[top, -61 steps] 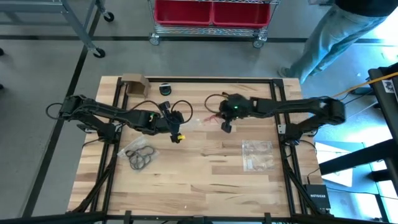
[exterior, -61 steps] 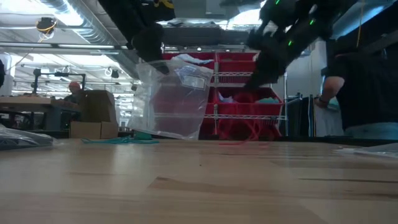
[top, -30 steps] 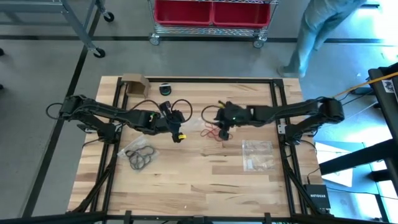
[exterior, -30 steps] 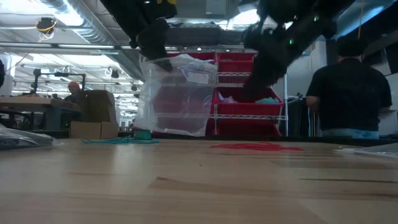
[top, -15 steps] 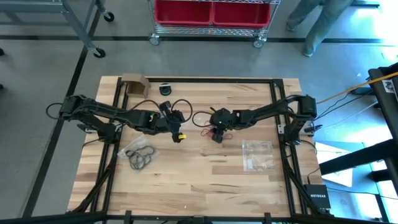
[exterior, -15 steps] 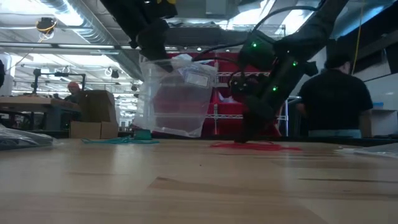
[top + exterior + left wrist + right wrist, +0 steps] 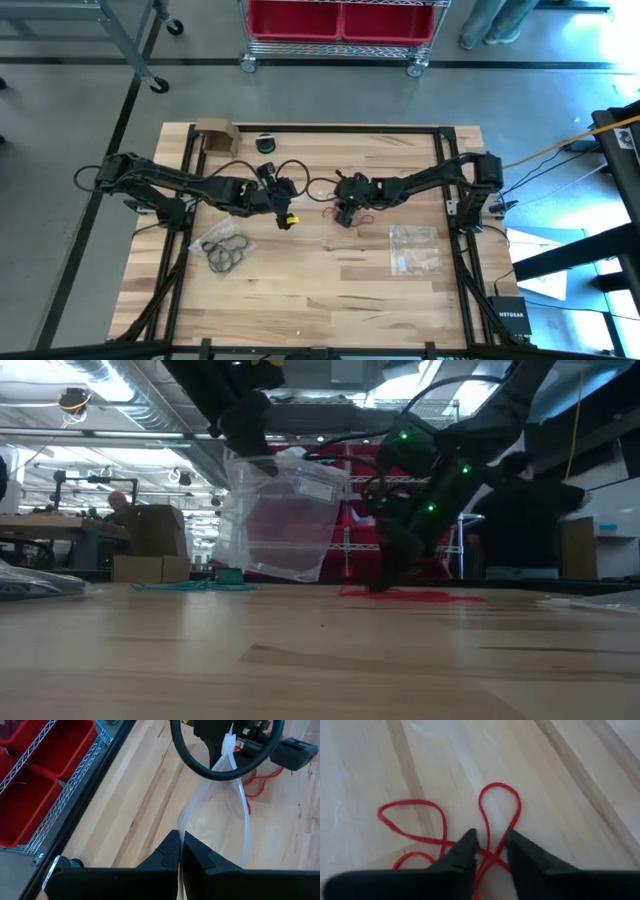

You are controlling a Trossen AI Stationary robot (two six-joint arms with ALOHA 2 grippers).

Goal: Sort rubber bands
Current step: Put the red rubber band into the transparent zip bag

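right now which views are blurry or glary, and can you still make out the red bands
Low view: wood foreground soft, ceiling lights glare, the red rubber bands only a thin smear under the right gripper. Right wrist view: red loops sharp, dark fingers blurred. Left wrist view: clear bag shows faint against the wood.

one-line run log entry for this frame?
step: picking red bands | left gripper: shut on clear bag, held up | right gripper: down at red rubber bands on table, fingers straddling strands
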